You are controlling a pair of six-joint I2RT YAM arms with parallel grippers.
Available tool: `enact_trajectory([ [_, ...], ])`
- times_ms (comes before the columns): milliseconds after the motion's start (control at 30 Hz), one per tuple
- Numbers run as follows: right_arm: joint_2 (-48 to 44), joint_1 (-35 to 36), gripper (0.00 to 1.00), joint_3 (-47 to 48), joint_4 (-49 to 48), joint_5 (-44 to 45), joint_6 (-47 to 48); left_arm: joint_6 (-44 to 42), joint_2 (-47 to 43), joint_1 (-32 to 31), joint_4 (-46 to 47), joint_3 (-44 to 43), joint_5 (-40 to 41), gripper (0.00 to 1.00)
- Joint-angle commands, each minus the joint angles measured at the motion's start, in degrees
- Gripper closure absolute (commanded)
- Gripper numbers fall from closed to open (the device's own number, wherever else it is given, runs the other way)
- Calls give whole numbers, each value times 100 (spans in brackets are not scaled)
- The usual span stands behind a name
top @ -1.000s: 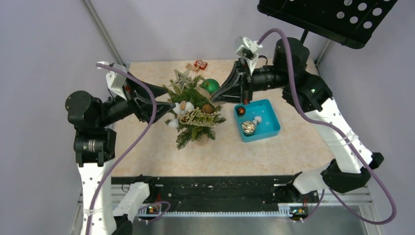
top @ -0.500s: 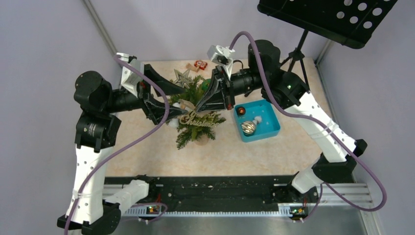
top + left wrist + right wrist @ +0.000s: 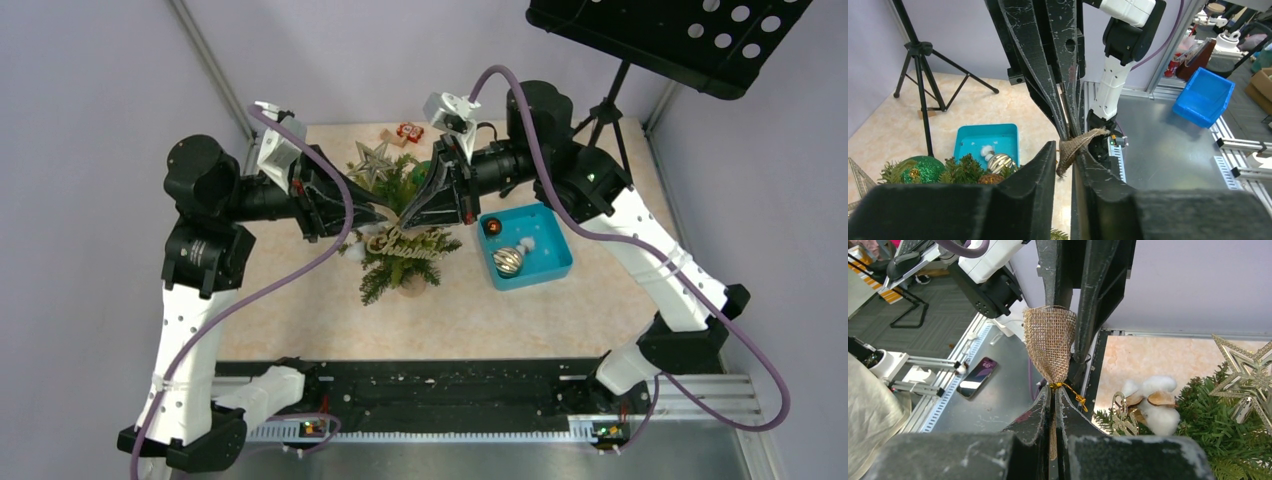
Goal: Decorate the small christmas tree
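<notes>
- Beige marble-look tabletop (image 3: 560, 310) carries the small christmas tree (image 3: 400, 262), dark green and ornamented, at its centre.
- Right gripper (image 3: 1054, 392), above the tree, pinches a tan burlap ornament (image 3: 1050, 345).
- Left gripper (image 3: 1065, 160) brackets the burlap's other end; whether it grips, I cannot tell.

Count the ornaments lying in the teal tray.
3: a small dark red ball in the far-left corner of the teal tray, a white cotton puff near the middle, a silver striped ball toward the near side. None looks hidden from above.
</notes>
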State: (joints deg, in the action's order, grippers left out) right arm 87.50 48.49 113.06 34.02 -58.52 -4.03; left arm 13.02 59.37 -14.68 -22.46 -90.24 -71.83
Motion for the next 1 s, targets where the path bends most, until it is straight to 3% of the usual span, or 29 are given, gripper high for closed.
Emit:
enact_trajectory([
  [0,-7,66,100,217,-64,26,127,30,-78,-18,302,-103,-296,78],
  [67,-6,65,100,224,-32,104,153,8,-89,-18,315,-84,-303,97],
  [100,-8,64,100,218,-21,144,169,6,-101,-18,302,-82,-212,100],
  [533,-158,11,100,-21,-66,1000,272,-327,-165,-9,-395,-167,647,100],
  [633,-232,-4,92,-165,-166,1280,285,-659,-163,-4,-741,-166,1213,100],
  [733,-294,-9,59,-322,-308,1390,272,-881,-138,0,-989,-176,1851,100],
  [800,-323,-17,46,-388,-317,1565,271,-874,-139,0,-1065,-195,1985,100],
  [967,-434,-65,33,-529,-332,1750,259,-706,-213,5,-1517,-231,2496,100],
])
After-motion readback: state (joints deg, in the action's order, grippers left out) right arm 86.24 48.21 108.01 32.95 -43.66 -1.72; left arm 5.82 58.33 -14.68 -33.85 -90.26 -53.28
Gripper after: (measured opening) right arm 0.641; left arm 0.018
